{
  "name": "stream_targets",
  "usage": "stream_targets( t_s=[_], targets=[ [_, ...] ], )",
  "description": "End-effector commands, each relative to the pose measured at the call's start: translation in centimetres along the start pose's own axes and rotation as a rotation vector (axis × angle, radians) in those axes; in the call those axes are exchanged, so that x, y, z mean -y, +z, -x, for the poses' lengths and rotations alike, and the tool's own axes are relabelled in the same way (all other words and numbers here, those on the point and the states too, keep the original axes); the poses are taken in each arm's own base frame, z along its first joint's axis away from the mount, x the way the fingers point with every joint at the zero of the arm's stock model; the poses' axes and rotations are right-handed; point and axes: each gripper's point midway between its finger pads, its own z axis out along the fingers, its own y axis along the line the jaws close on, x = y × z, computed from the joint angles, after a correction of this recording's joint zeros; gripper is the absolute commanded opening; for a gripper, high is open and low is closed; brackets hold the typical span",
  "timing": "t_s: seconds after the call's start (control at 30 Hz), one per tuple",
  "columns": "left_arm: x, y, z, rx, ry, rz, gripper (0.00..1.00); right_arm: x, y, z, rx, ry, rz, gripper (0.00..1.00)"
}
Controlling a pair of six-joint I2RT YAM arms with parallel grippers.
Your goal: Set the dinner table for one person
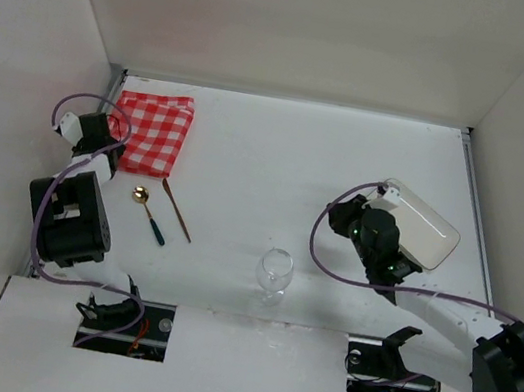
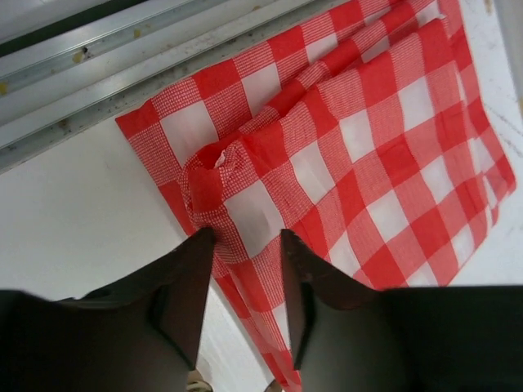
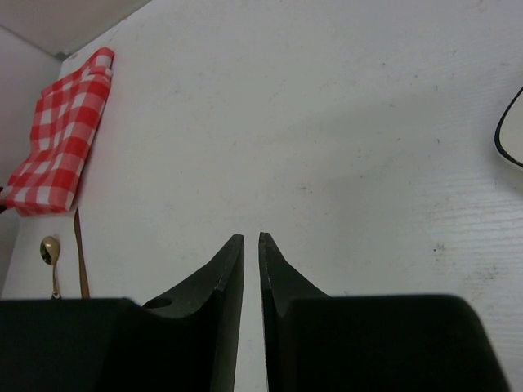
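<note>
Resting on the dinner table (image 1: 279,158): cloth (image 1: 154,131), spoon (image 1: 149,214), brown stick (image 1: 176,209), glass (image 1: 274,270), plate (image 1: 430,231).

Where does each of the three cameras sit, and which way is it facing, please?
Top external: above and behind the bases, looking down on the dinner table; it shows the left gripper at the checked cloth and the right gripper by the white plate.
Left wrist: on the left arm, facing down at the cloth beside the metal strip; its parted fingers show.
Right wrist: low over the table, facing its far left corner; its narrowly parted fingers show.
Shared: the cloth in all three; the spoon in top and right wrist views.
</note>
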Motion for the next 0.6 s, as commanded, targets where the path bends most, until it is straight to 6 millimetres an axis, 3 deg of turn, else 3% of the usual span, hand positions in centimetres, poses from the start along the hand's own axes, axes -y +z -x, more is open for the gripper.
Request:
stream_targets(
  t_s=[0.0,0.17,0.23,0.33,0.43,0.5,0.57],
  targets=[
    [2.1,0.5,1.8,0.044,-0.007,-0.036,0.31,-2.2,0.4,2.1,0.048,0.011,0.058,0.19],
    [3.2,1.0,1.9,0.042,-0.012,-0.048,0.13,-2.1,0.6,2.0,0.044,0.003,0.053,0.19],
    [4.8,0.6,2.1,0.051,-0.003,-0.080,0.04,-2.0,0.6,1.9,0.041,0.002,0.050,0.19],
    [9.8,-1.7,2.5,0.093,0.056,-0.179,0.02,-2.0,0.8,1.8,0.039,0.001,0.048,0.19],
    [16.2,-5.4,2.6,0.158,0.141,-0.305,0.01,-1.9,1.0,1.7,0.036,-0.001,0.042,0.19],
    [20.5,-8.1,1.5,0.174,0.199,-0.406,0.01,-1.7,1.1,1.6,0.034,-0.002,0.036,0.19],
    [24.8,-11.0,-0.8,0.169,0.282,-0.527,0.01,-1.7,1.2,1.5,0.031,-0.002,0.034,0.19]
  ],
)
